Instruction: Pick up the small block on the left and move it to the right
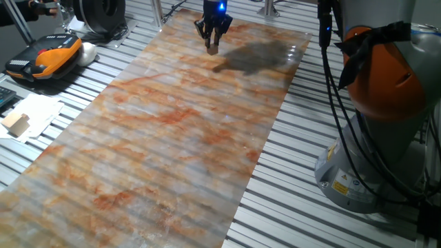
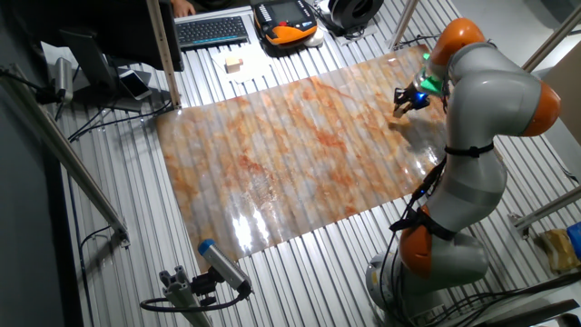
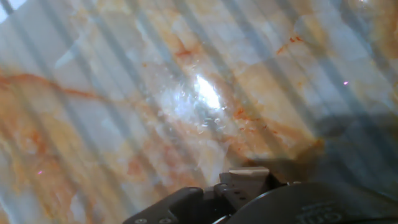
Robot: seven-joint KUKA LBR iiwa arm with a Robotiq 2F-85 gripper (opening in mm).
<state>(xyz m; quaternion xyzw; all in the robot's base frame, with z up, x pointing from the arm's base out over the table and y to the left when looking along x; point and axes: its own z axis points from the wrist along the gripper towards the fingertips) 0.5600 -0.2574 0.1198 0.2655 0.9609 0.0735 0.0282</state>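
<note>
From one fixed view, the gripper [image 1: 213, 43] is hanging at the far end of the marbled sheet [image 1: 165, 138], close to that sheet's far edge. Its fingers are drawn in around the small block [image 1: 213, 49], a tan speck at their tips, pinched between them and hanging well above the surface. A dark shadow is lying just to the right of it. The rest of the sheet is stretching toward the camera, bare. Off its left edge, a larger pale wooden block [image 1: 16, 124] is resting on white paper [image 1: 36, 114], and an orange and black pendant [image 1: 47, 56] is lying farther back. The arm's base [image 1: 365, 158] is standing off the right edge.

From the other fixed view, the gripper [image 2: 406, 100] is working near the sheet's [image 2: 290, 154] right corner, beside the arm's grey elbow [image 2: 490, 82]. The small block [image 2: 397, 113] is showing only as a tan dot under the fingers. A keyboard [image 2: 212, 30] is sitting beyond the far edge.

In the hand view, blurred sheet [image 3: 155, 93] is filling the picture with a bright glare; the dark gripper body [image 3: 249, 199] is showing at the bottom edge, and I cannot tell the block there.
</note>
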